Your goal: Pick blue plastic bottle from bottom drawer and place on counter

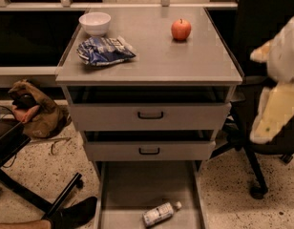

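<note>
At right edge, gripper (278, 97); bottle (160, 213) in drawer (135, 187)

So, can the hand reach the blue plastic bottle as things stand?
Probably yes: the bottom drawer is open, the blue plastic bottle lies uncovered on its floor, and nothing stands between it and the hand at the frame's right edge.

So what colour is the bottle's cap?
White, on the blue plastic bottle in the camera view; the gripper is at the right edge.
</note>
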Robot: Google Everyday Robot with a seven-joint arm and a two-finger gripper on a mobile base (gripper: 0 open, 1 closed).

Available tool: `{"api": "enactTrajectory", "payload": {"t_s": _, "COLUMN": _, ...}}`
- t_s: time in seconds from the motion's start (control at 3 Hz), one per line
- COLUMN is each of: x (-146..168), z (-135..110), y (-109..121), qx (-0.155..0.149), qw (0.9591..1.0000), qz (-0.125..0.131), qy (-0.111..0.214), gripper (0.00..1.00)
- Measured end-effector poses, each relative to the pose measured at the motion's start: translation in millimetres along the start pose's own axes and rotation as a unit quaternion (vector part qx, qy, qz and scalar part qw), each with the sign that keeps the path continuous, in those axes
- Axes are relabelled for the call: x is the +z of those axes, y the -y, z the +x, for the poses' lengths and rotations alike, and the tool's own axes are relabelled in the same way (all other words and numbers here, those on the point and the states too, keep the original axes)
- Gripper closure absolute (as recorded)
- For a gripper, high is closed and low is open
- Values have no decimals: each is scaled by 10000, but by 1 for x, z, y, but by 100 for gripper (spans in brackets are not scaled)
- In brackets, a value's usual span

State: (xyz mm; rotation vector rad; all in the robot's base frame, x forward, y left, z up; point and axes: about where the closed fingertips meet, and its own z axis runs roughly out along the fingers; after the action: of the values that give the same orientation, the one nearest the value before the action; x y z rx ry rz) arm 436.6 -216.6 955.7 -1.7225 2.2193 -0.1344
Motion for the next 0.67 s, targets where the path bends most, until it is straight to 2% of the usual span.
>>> {"api": "enactTrajectory", "payload": {"t_s": 0.33, "x": 71, "z": 20, "y": -23, "qx": 54, "qw": 9999, "qz": -130, "qy": -30, "gripper": 0}}
{"api": "enactTrajectory", "payload": {"t_s": 0.67, "x": 166, "z": 43, "y": -58, "qx": 303, "qw": 9979, "qz": -579, "qy": 12, "gripper": 0}}
